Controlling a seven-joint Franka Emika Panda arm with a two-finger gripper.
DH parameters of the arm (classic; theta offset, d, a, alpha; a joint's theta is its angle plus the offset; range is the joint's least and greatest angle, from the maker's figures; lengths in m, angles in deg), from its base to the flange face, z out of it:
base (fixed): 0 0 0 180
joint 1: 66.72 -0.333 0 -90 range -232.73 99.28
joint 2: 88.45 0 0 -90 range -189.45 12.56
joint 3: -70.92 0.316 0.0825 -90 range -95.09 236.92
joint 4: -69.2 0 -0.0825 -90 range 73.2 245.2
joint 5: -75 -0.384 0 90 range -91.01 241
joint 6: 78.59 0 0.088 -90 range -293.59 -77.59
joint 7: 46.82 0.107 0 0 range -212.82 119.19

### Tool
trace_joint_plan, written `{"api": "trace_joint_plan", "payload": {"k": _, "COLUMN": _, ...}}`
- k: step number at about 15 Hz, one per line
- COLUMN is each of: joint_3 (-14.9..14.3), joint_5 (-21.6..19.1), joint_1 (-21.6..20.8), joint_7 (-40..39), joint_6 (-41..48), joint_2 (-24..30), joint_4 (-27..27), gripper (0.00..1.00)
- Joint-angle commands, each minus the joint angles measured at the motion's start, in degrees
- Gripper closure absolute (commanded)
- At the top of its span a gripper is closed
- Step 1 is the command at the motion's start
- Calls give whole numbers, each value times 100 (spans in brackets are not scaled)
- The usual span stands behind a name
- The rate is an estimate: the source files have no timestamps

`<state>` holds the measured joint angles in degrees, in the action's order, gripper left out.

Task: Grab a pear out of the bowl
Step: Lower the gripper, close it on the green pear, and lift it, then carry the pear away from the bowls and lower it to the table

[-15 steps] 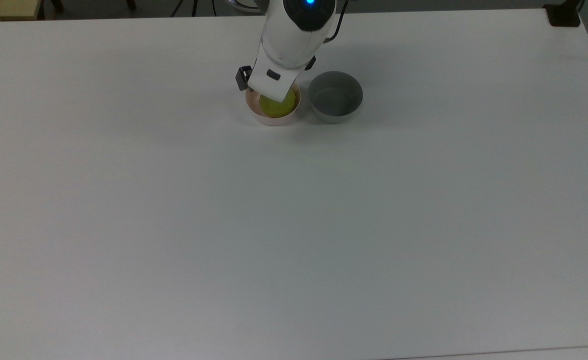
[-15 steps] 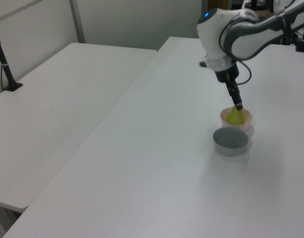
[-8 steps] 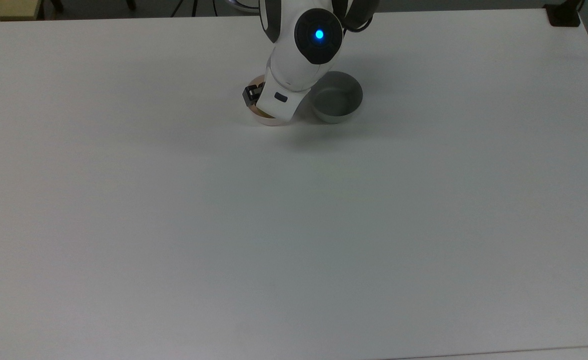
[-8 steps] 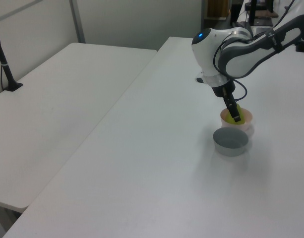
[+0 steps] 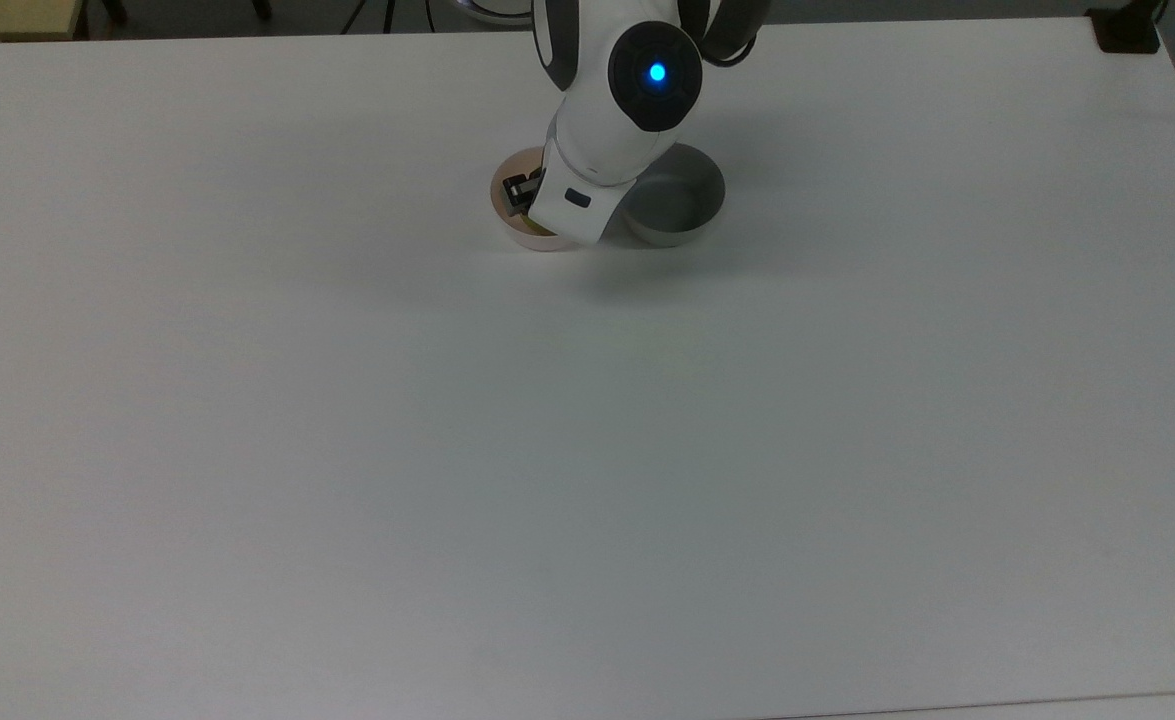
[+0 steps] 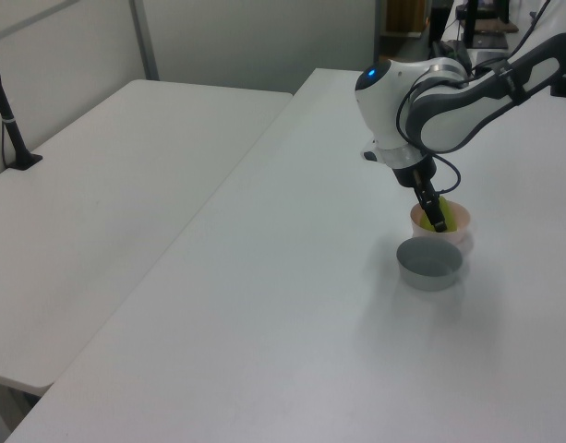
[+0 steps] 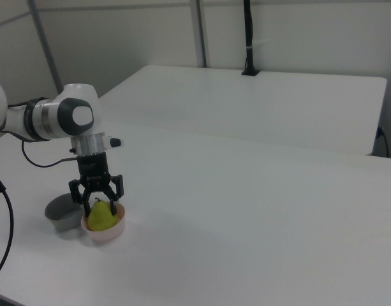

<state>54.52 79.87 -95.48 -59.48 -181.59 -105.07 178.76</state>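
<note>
The pear is sitting upright in the pink bowl, which is standing on the white desk close to the desk's far edge in the top view, about midway along that edge, with the grey bowl just beside it on the top view's right. The gripper is hanging straight down over the pink bowl, and in the right view its fingers are standing spread, one on each side of the pear's narrow upper part, now gripping it. In the left view the fingers are reaching down inside the rim against the yellow-green fruit. The step in hand looks like the grasp itself: the pincer is bracketing the pear and is now pinching it. The next move probably calls for lifting straight up so the fruit is clearing the rim without dragging the bowl toward its grey neighbour.
</note>
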Motion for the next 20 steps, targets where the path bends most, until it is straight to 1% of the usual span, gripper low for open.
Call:
{"api": "trace_joint_plan", "payload": {"k": 1, "joint_3": 23, "joint_5": -22, "joint_1": 10, "joint_7": -104, "joint_6": -36, "joint_2": 228, "joint_4": 83, "gripper": 42}}
{"api": "trace_joint_plan", "payload": {"k": 3, "joint_3": 31, "joint_5": -39, "joint_1": 72, "joint_7": -157, "joint_6": 227, "joint_2": 518, "joint_4": 30, "gripper": 42}}
{"api": "trace_joint_plan", "payload": {"k": 5, "joint_3": 32, "joint_5": -74, "joint_1": 124, "joint_7": -349, "joint_6": 622, "joint_2": 791, "joint_4": -171, "gripper": 42}}
{"api": "trace_joint_plan", "payload": {"k": 7, "joint_3": 32, "joint_5": -101, "joint_1": 273, "joint_7": -499, "joint_6": 939, "joint_2": 976, "joint_4": -391, "gripper": 41}}
{"api": "trace_joint_plan", "payload": {"k": 9, "joint_3": 32, "joint_5": -101, "joint_1": 405, "joint_7": -509, "joint_6": 1028, "joint_2": 1082, "joint_4": -506, "gripper": 41}}
{"api": "trace_joint_plan", "payload": {"k": 10, "joint_3": 40, "joint_5": -101, "joint_1": 545, "joint_7": -518, "joint_6": 1019, "joint_2": 1091, "joint_4": -541, "gripper": 41}}
{"api": "trace_joint_plan", "payload": {"k": 11, "joint_3": 110, "joint_5": -101, "joint_1": 721, "joint_7": -509, "joint_6": 1011, "joint_2": 1091, "joint_4": -611, "gripper": 41}}
{"api": "trace_joint_plan", "payload": {"k": 12, "joint_3": 241, "joint_5": -101, "joint_1": 922, "joint_7": -491, "joint_6": 976, "joint_2": 1082, "joint_4": -699, "gripper": 41}}
{"api": "trace_joint_plan", "payload": {"k": 15, "joint_3": 435, "joint_5": -75, "joint_1": 1652, "joint_7": -535, "joint_6": 914, "joint_2": 1030, "joint_4": -954, "gripper": 41}}
{"api": "trace_joint_plan", "payload": {"k": 17, "joint_3": 506, "joint_5": -74, "joint_1": 2048, "joint_7": -526, "joint_6": 660, "joint_2": 1012, "joint_4": -1025, "gripper": 41}}
{"api": "trace_joint_plan", "payload": {"k": 20, "joint_3": 550, "joint_5": -66, "joint_1": 2461, "joint_7": -526, "joint_6": 387, "joint_2": 925, "joint_4": -1016, "gripper": 41}}
